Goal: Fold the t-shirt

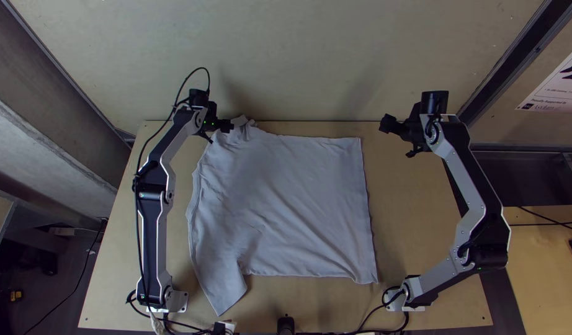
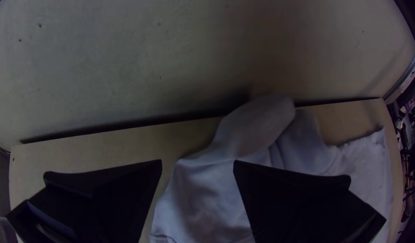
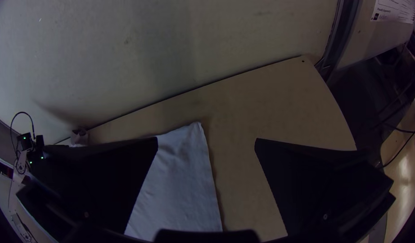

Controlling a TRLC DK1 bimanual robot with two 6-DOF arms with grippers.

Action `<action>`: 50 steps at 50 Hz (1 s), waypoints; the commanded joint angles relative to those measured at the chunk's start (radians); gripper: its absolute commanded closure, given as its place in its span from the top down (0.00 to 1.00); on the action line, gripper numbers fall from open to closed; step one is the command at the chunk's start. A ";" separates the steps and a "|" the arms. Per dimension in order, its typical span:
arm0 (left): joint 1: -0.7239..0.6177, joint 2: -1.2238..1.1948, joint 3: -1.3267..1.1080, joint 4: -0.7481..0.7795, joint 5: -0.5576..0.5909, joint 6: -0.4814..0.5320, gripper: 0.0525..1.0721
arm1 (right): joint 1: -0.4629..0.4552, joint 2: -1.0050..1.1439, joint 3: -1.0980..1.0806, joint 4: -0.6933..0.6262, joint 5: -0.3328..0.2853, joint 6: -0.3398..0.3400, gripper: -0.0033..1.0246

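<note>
Left tool (image 1: 220, 133), right tool (image 1: 397, 139): 2, parted | t-shirt (image 1: 286, 205): 1 | table (image 1: 407, 217): 1

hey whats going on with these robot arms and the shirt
Two robot arms are at a pale grey cloth t-shirt lying mostly spread on a light wooden table. The left arm's black gripper is open by its bunched far-left corner. The right arm's black gripper is open too, off to the shirt's right, holding nothing.

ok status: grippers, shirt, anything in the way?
Shirt spread, far-left corner bunched. Left gripper open at that corner; right gripper open, off the shirt's right side. Left gripper might crowd that corner.
</note>
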 commanded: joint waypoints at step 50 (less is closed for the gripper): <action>-0.027 0.033 0.060 -0.005 -0.017 0.021 0.02 | 0.047 0.445 0.363 -0.113 -0.011 0.039 0.90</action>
